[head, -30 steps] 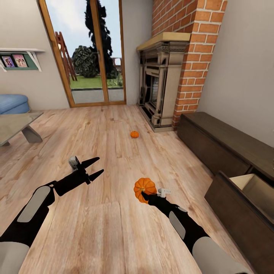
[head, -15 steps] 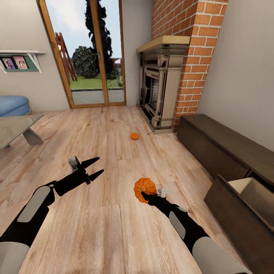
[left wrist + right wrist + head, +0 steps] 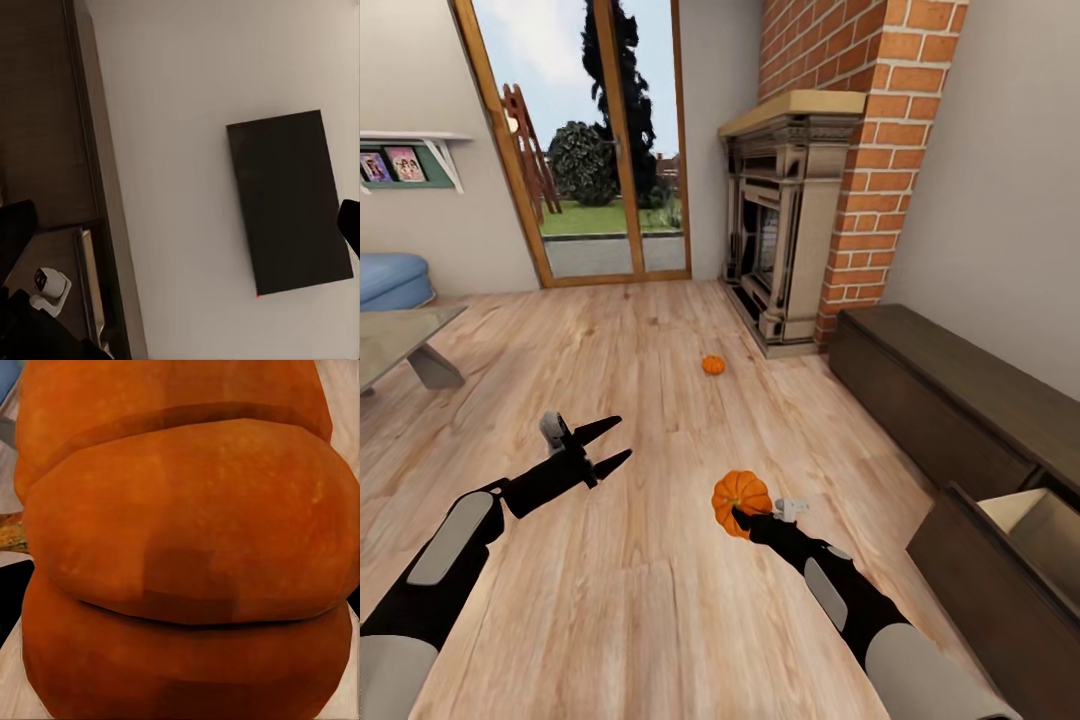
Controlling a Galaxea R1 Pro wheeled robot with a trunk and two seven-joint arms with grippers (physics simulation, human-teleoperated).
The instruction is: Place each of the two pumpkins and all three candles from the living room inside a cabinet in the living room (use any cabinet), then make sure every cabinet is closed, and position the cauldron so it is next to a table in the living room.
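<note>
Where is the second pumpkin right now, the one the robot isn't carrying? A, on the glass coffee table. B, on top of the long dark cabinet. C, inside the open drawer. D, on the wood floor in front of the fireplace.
D: the free pumpkin sits on the floor near the fireplace, while the right gripper holds the other pumpkin.

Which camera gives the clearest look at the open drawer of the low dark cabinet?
The head view: the open drawer shows its dark front and tan inside, at the cabinet end nearest the robot. The left wrist view shows dark wood beside a wall; whether that is the drawer is unclear.
</note>
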